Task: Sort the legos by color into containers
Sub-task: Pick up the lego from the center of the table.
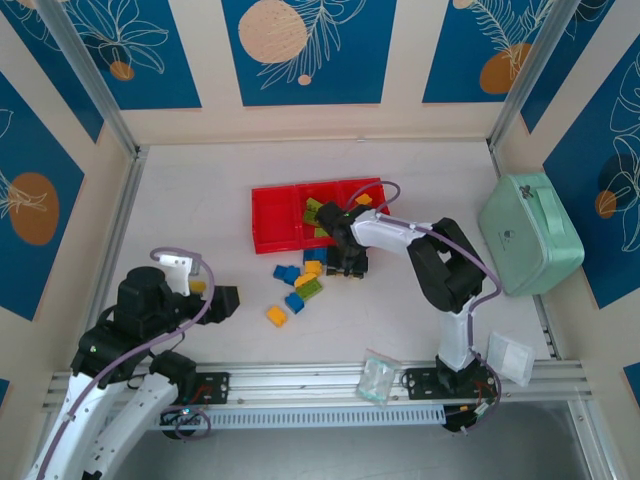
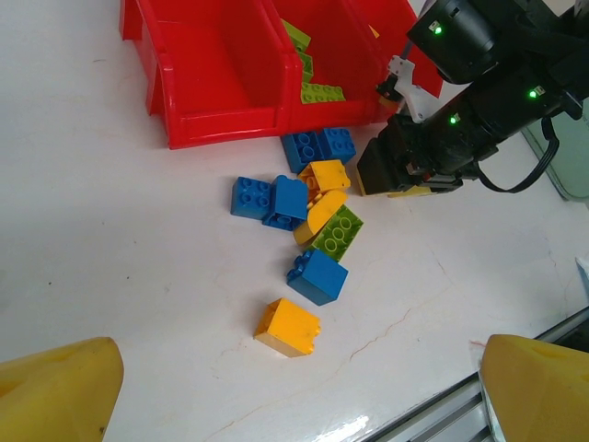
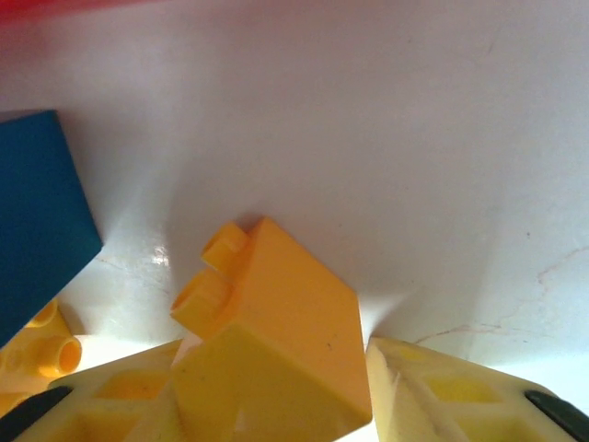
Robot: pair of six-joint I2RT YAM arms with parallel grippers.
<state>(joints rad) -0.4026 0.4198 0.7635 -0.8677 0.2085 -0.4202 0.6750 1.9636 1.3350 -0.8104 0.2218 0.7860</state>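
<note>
- Right hand (image 1: pixel 350 262) was part open around an orange-yellow brick (image 3: pixel 276 313), low over the surface (image 1: pixel 200 200) and just on the near side of the red tray (image 1: pixel 272 228). Whether the brick touched the surface could not be told.
- Left hand (image 1: pixel 226 300) was released, spread wide, near-left of the loose bricks (image 2: pixel 319 276).
- Loose bricks, blue, lime and orange-yellow, lay clustered on the surface just near of the tray.
- Lime bricks (image 2: pixel 317 90) lay in the tray's middle compartment.
</note>
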